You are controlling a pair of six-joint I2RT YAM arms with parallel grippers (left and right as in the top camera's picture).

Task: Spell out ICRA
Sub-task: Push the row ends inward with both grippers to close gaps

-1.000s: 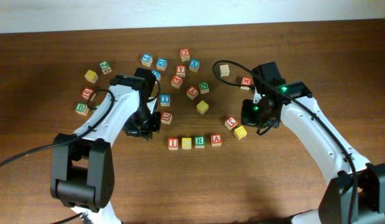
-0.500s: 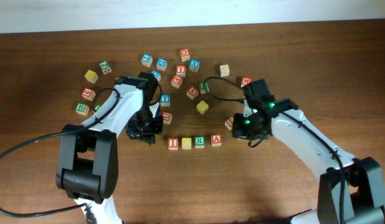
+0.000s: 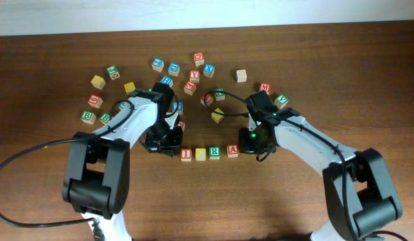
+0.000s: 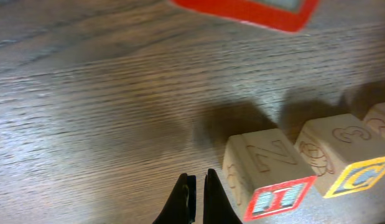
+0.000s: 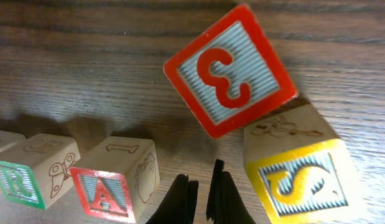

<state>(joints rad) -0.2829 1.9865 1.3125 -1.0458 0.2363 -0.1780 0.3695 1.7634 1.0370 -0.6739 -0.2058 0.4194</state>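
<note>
Wooden letter cubes (image 3: 200, 153) looked light, rigid and smooth; best pinched across opposite flat faces. Left tool (image 4: 196, 196) and right tool (image 5: 202, 196) flanked their row, both closed and empty.

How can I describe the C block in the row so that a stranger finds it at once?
On the wooden table, below the scattered blocks, four blocks stand in a short row. The C block is second from the left in the overhead view, between the red I block and the green R block. It alone in the row has a yellow face.
</note>
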